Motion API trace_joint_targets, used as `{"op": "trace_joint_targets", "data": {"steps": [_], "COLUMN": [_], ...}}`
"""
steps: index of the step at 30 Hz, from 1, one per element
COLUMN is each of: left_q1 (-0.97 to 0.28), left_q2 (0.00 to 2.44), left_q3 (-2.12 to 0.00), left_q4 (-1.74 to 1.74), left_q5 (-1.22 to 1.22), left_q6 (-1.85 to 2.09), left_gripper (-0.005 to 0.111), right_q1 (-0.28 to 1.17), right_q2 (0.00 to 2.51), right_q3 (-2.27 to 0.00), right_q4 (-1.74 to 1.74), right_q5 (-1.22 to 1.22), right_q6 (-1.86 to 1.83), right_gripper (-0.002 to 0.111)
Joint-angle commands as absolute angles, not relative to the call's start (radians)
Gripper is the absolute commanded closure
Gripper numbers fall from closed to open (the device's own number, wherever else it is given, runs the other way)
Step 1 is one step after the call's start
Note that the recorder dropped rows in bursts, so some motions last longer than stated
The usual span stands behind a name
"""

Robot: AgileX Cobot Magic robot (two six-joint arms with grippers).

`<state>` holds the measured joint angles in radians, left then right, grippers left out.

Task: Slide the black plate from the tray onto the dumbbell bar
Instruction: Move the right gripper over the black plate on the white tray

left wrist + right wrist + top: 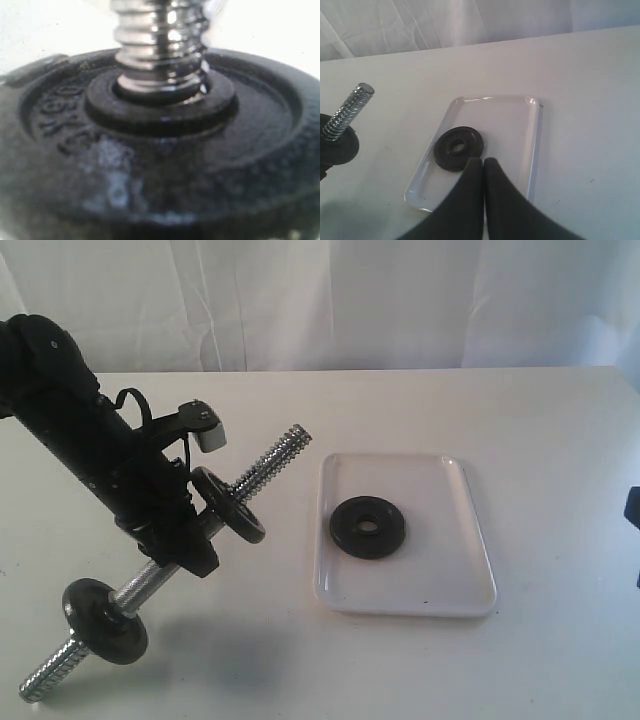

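The table point(540, 440) lies bare along its far edge and all the way right of the tray point(455, 575), so a gripper can come at the tray from the far, right or near side. Straight above the black plate point(368, 528) the room is open, with only the tray's low rim around it. The left side is blocked: the left arm point(90, 430) slants across it, and the tilted dumbbell bar point(270, 462) with its two black discs point(228, 505) runs from the near left up to just short of the tray's far left corner
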<state>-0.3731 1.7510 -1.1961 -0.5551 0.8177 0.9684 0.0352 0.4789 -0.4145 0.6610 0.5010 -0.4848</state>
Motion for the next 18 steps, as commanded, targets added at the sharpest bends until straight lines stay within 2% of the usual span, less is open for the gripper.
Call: {"op": "trace_joint_targets", "data": {"steps": [1, 5, 10, 14, 18], "left_q1": [-0.373, -0.373, -0.373, -0.373, -0.373], "left_q2": [1.702, 1.702, 1.702, 1.702, 1.702], "left_q3": [-1.218, -1.218, -1.218, -1.218, -1.218], "left_q4": [-0.672, -0.672, -0.672, -0.672, -0.672], "left_q5": [0.853, 0.846, 0.831, 0.827, 0.833], "left_q6": [0.976, 0.976, 0.974, 0.974, 0.965], "left_gripper": [0.107, 0.107, 0.107, 0.107, 0.107], "right_q1": [0.039, 0.039, 0.068, 0.197, 0.339], "right_q2": [0.489, 0.609, 0.908, 1.139, 1.331], "right_q3": [-0.420, -0.495, -0.748, -0.922, -1.027], "right_q4": [0.746, 0.770, 0.772, 0.651, 0.294], "right_q5": [0.518, 0.580, 0.717, 0.746, 0.728], "right_q6": [-0.628, -0.720, -0.790, -0.778, -0.528], "right_gripper": [0.108, 0.108, 0.108, 0.108, 0.108]}}
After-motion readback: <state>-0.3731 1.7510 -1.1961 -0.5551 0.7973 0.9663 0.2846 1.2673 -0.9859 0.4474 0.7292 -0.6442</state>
